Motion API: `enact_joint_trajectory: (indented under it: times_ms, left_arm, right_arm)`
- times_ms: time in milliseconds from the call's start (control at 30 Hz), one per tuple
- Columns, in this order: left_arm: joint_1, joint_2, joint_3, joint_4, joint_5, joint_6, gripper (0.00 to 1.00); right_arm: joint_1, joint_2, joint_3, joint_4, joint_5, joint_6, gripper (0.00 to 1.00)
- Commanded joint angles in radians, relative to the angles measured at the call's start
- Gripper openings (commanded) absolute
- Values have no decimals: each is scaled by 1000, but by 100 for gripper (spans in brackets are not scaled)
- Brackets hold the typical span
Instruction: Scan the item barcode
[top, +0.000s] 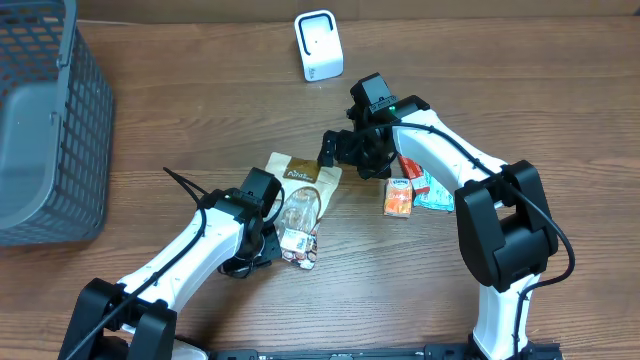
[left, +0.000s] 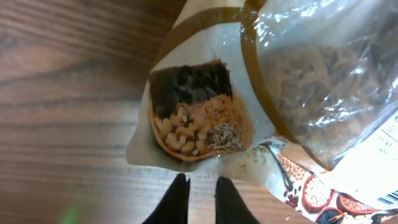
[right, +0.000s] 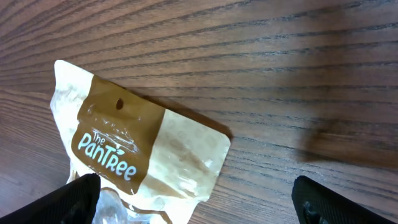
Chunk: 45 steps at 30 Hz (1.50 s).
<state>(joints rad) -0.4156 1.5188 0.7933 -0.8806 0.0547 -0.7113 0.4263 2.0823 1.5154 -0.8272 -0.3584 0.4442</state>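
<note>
- Snack pouch (top: 300, 205) lies flat on the worktop (top: 200, 100) between the two arms, long axis running near-to-far, printed header at the far end.
- Left claw (left: 200, 185) is clenched right at the pouch's left rim. Whether it has actually pinched the film, I can't tell.
- Right claw (right: 199, 194) hangs spread wide and empty over the header end.
- Scanner (top: 318, 45) stands farther up-table, so the right arm looks nearer to it.

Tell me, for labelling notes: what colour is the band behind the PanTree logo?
The band is brown, with pale lettering; best seen in the right wrist view.
</note>
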Motion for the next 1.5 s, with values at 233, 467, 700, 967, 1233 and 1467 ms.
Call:
enact_joint_trajectory:
  times_ms: [233,467,700,967,1233,1467]
  left_arm:
    - [111,0,-6,127,-43,8,18]
    - [239,0,-6,264,21,88,24]
    - [251,0,52,244,-27,163,35]
    - [270,3,319,-35,5,144,39]
    - [264,139,283,22,109,136,44]
    - [258,264,283,95,172,161,50]
  right_arm:
    - [6,-40,23,-43,5,-3,100]
    - [9,-40,23,-58,-14,-3,100]
    - [43,-40,23,-56,-16,-4,100]
    - [80,-40,22,-34,72,-5,100]
    - [80,-40,22,7,133,-64,100]
    - [80,-40,1,15,134,-114,100]
